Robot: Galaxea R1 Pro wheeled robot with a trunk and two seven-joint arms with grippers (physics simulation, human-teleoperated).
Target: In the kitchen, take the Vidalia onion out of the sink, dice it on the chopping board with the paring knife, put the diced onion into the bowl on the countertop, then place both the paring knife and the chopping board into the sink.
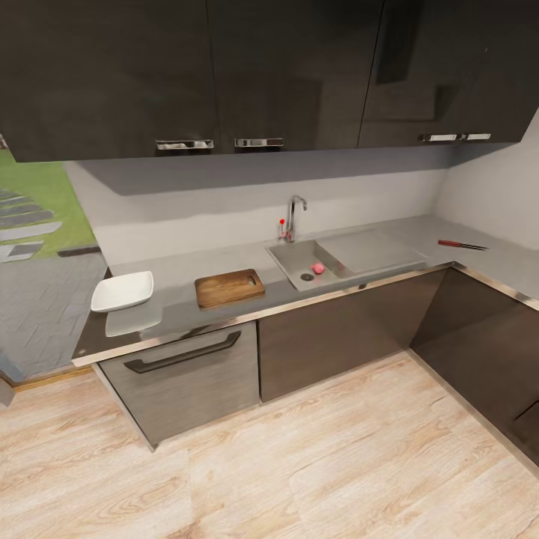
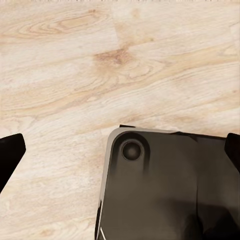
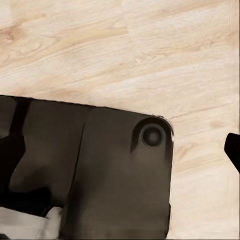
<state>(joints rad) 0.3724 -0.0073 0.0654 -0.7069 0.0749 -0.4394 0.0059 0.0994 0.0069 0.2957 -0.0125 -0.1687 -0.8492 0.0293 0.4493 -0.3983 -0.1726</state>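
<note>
Your Vidalia onion (image 1: 318, 267) sits in the sink (image 1: 296, 257), frame center; the chopping board (image 1: 229, 287) lies just left. Both your grippers are open and empty.

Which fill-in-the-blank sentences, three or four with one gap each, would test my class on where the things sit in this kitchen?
1. The small pinkish-red onion lies inside the grey steel ____, near the round drain.
2. The brown wooden chopping board lies between the sink and the white square ____.
3. The red-handled paring knife lies on the grey metal-look countertop, on the side of the sink away from the ____.
4. The chrome tap carries a ____ knob.

Missing words: sink; bowl; chopping board; red
</note>
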